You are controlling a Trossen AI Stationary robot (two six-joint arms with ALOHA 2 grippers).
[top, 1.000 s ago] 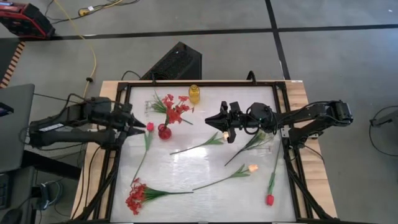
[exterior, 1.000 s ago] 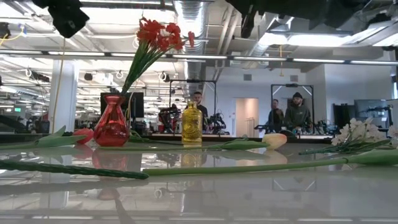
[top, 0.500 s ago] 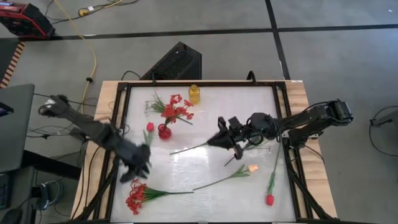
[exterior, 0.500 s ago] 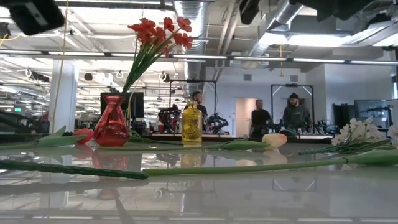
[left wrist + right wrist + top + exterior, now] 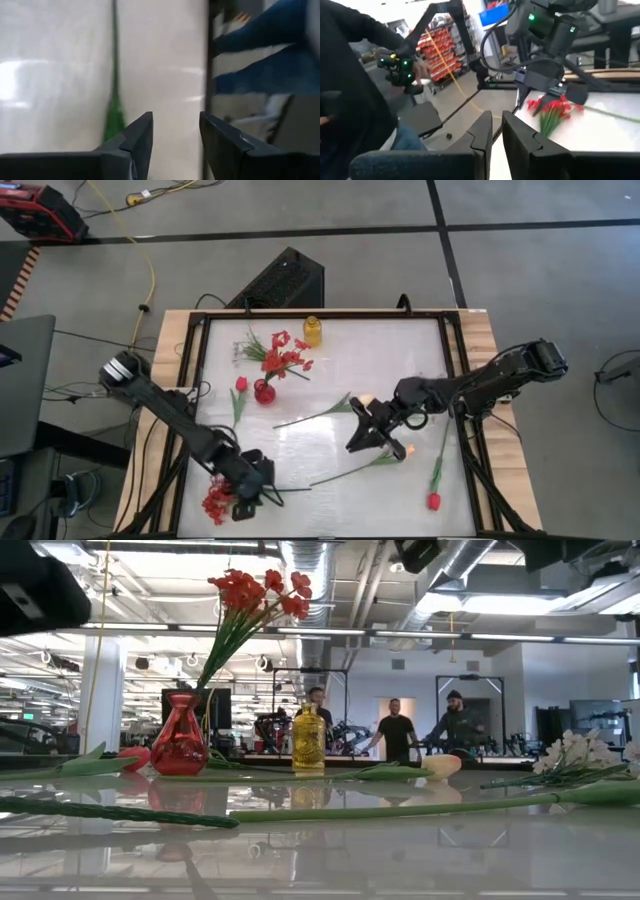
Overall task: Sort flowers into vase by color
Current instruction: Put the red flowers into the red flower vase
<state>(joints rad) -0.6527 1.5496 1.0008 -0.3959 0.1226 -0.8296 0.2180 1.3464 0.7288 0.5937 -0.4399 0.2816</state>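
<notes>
Hovering over the red spray point(image 5: 218, 498) at the tabletop's near left corner: left gripper point(image 5: 246, 498), jaws apart, empty. Right gripper point(image 5: 362, 435), mid-table above a cream tulip point(image 5: 406, 450), fingers nearly together, holding nothing. Red vase point(image 5: 264, 391) already holds red blossoms point(image 5: 284, 356).

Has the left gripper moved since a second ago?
Yes. The left gripper has swung from beside the red vase down toward the table's near edge, and now sits over the red spray lying there.
</notes>
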